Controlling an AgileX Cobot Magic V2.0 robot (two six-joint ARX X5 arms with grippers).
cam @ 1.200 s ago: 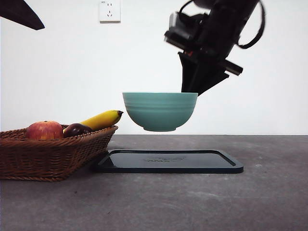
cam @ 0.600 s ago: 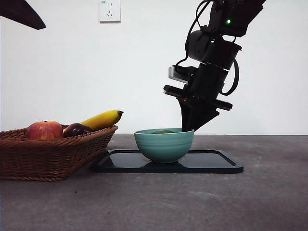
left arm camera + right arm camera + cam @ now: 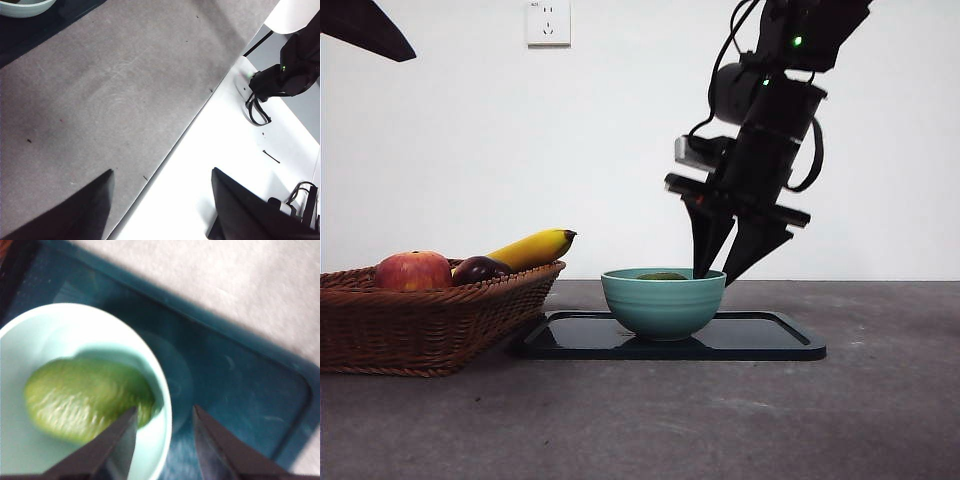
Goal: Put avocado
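The green avocado (image 3: 85,397) lies inside the teal bowl (image 3: 663,303), and only its top (image 3: 662,276) peeks over the rim in the front view. The bowl stands on the black tray (image 3: 760,338). My right gripper (image 3: 717,273) hangs over the bowl's right rim with its jaws spread, one inside and one outside the rim. The right wrist view shows the gripper (image 3: 165,411) straddling the bowl's rim (image 3: 162,390) without pinching it. My left gripper (image 3: 162,172) is open and empty, off by the table's edge.
A wicker basket (image 3: 420,325) at the left holds a red apple (image 3: 412,271), a dark purple fruit (image 3: 480,269) and a banana (image 3: 532,248). The waiting left arm shows as a black tip (image 3: 365,28) at the top left. The tray (image 3: 240,390) lies on the grey table.
The right gripper lowered the bowl from the air onto the tray. Its jaws then spread and let go of the rim. The left arm has not moved.
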